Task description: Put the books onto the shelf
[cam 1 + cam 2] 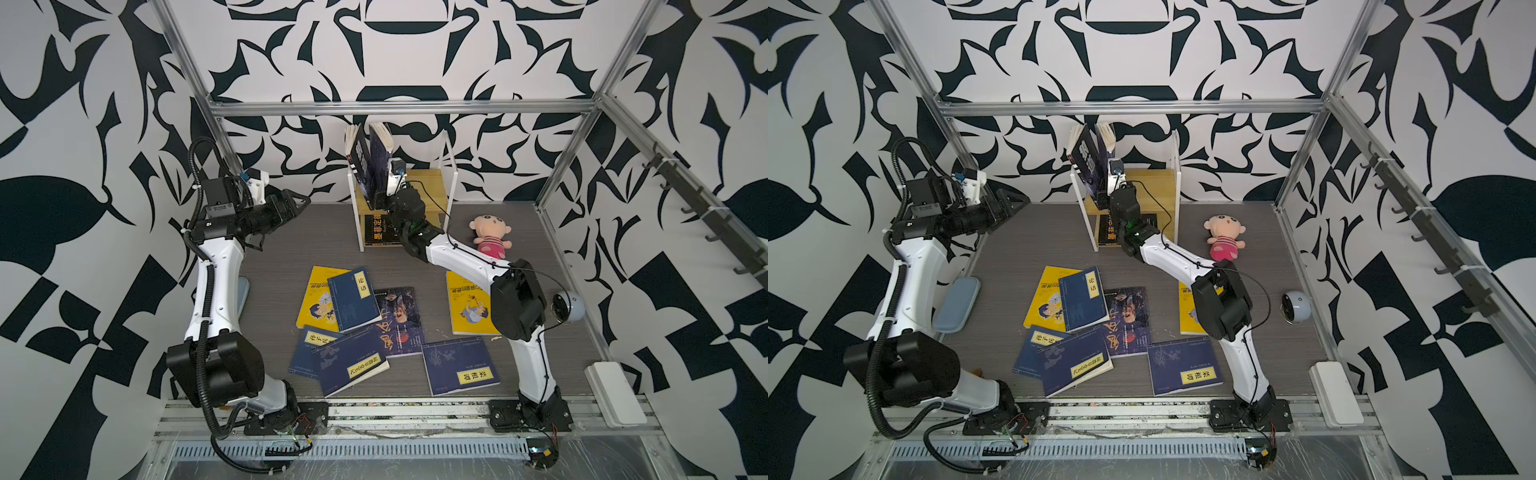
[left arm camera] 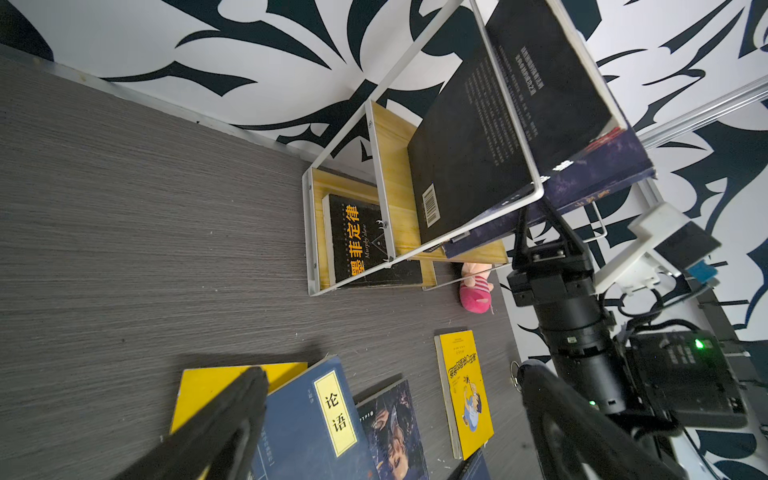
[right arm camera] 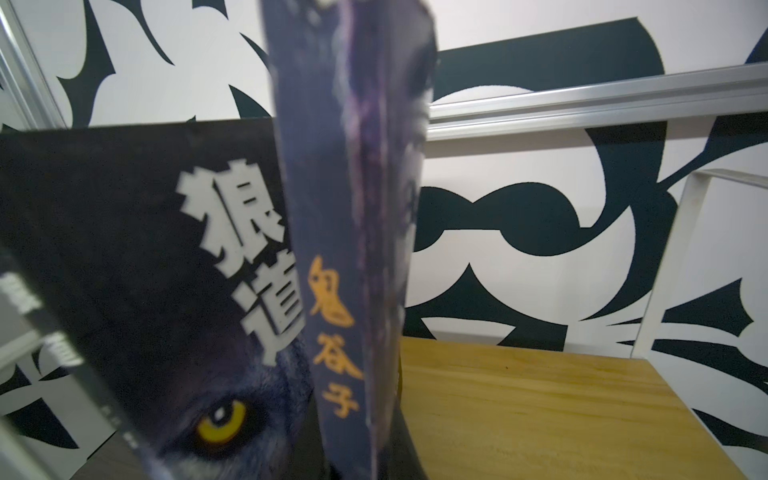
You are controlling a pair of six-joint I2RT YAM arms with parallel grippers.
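The shelf (image 1: 436, 176) stands at the rear edge of the surface (image 1: 291, 249), close against the patterned wall. On its upper board two books stand on end. A black wolf-cover book (image 1: 360, 166) leans on the left white frame, and just beside it a dark purple book (image 1: 383, 153) tilts slightly toward it. The right gripper (image 1: 380, 199) is closed on the purple book's lower spine edge (in the right wrist view the spine rises straight out of it). Right of that book the wooden board lies bare as far as the right frame upright. On the lower board a black book with a yellow title (image 1: 376, 232) lies flat.

The left gripper (image 1: 303, 202) hangs above the surface left of the shelf, well apart from it, with its jaws spread wide and nothing between them. The grey surface from there to the shelf is bare.

Toward the front lies a loose heap. A labelled navy book (image 1: 353, 299) rests over a yellow cartoon book (image 1: 316, 299), with a gold-calligraphy book (image 1: 399, 324) beside them. A front navy book (image 1: 351, 365) overlaps a half-hidden navy book (image 1: 303, 349). A lone navy book (image 1: 459, 365) lies apart near the front edge. A second yellow book (image 1: 465, 307) sits partly under the right arm. A pink plush doll (image 1: 490, 237) lies right of the shelf.
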